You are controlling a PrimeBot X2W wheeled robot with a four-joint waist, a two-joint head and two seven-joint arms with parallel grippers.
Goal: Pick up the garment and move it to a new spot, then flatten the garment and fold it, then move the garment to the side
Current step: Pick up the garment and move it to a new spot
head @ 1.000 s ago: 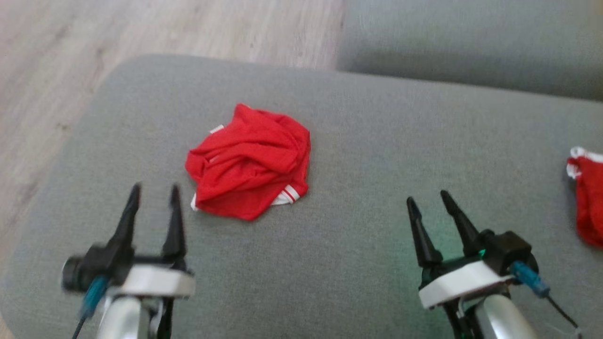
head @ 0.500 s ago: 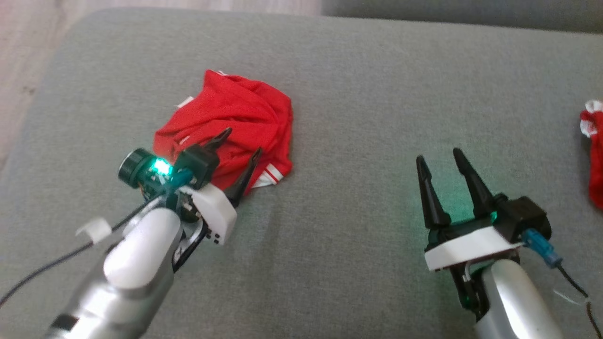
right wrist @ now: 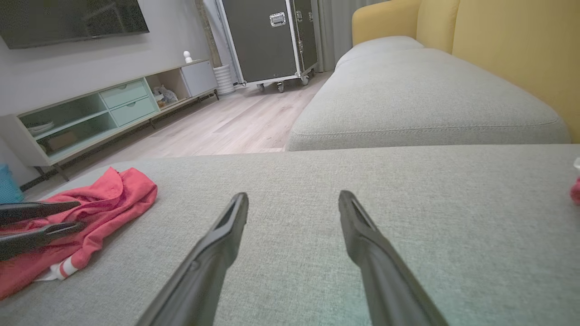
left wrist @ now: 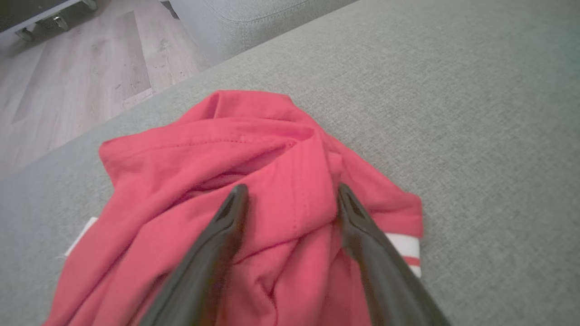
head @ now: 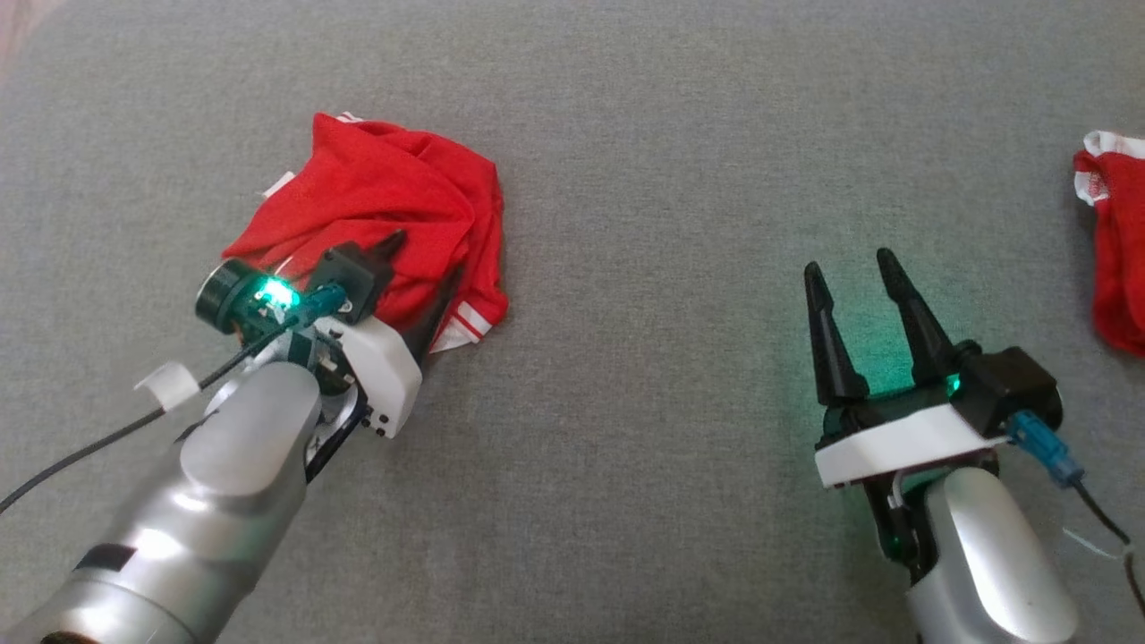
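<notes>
- Two red garments: a crumpled red fabric garment with white striped trim (head: 376, 192) lies on the left part of the cushion. A second red cloth piece with a white edge (head: 1118, 268) lies well apart, at the far right.
- Two grippers, both released. The left gripper (head: 425, 257) has its dark fingers spread on the crumpled garment, a raised fold between them, not pinched.
- The right gripper (head: 848, 261) is empty, jaws apart over bare cushion between the two garments.
- Surface: a wide grey woven sofa cushion (head: 644, 179), with another grey cushion (right wrist: 421, 99) beyond it and a yellow backrest (right wrist: 512, 50).
- Room: pale wood plank floor (right wrist: 235, 122), one dark wall-mounted screen (right wrist: 68, 18), one low mint-green cabinet (right wrist: 90, 113), one black wheeled case (right wrist: 267, 40).
</notes>
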